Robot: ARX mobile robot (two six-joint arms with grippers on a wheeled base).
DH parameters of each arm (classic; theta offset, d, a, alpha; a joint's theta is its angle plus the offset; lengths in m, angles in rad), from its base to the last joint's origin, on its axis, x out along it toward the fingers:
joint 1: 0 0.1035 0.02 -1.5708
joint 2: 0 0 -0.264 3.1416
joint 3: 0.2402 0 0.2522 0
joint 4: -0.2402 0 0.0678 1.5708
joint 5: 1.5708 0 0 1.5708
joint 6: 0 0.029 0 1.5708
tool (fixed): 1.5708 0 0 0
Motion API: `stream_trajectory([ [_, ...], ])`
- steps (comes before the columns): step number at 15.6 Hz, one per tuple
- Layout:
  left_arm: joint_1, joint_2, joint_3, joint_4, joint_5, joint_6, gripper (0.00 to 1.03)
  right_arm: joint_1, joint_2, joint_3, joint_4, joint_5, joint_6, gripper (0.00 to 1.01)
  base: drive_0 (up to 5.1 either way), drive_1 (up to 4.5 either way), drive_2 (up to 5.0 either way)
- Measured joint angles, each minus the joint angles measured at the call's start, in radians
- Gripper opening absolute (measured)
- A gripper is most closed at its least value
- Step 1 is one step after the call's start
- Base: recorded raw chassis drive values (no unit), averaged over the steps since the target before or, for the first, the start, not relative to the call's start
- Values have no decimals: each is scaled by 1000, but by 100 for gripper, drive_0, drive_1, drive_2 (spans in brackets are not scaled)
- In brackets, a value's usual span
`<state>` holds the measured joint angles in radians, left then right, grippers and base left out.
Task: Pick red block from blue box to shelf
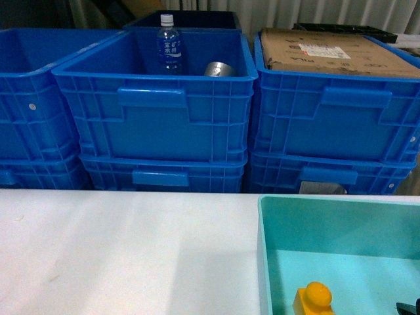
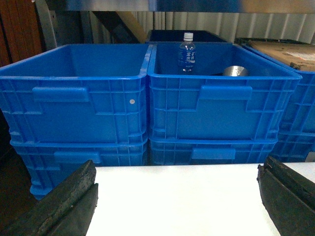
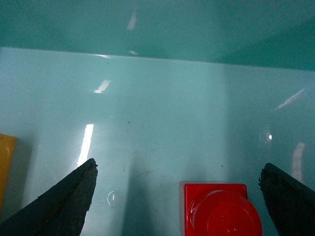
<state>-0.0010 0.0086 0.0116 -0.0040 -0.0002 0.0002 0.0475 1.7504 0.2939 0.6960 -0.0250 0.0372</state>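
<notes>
Your right fingers [image 3: 179,199]: spread wide, red block [image 3: 220,208] between them, untouched, on teal box floor [image 3: 162,113] | yellow block [image 1: 314,299] left of it | your left fingers [image 2: 179,201]: spread over white bench [image 2: 177,196] facing blue crates [image 2: 216,98]

Blue crates [image 1: 154,111] stand behind a white table [image 1: 118,256]; the tray [image 1: 266,262] is teal (glossy inside), holding a yellow-orange block [image 1: 313,300] and a red block [image 3: 219,209]; black gripper fingers [image 3: 64,201].
</notes>
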Motion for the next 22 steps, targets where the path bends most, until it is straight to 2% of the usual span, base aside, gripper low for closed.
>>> stream_trajectory([
  [4,0,0,0,0,0,0,98,2,75,18,82,14,-4,98,0,0,0],
  [8,0,0,0,0,0,0,98,-60,181,67,116,11,-13,98,0,0,0],
  [11,0,0,0,0,0,0,98,-80,198,96,113,-4,-13,98,0,0,0],
  [15,0,0,0,0,0,0,98,-78,196,108,60,-14,-2,98,0,0,0],
  [19,0,0,0,0,0,0,98,-61,192,108,55,-19,19,98,0,0,0],
  [22,0,0,0,0,0,0,98,-60,200,106,75,3,23,95,0,0,0],
])
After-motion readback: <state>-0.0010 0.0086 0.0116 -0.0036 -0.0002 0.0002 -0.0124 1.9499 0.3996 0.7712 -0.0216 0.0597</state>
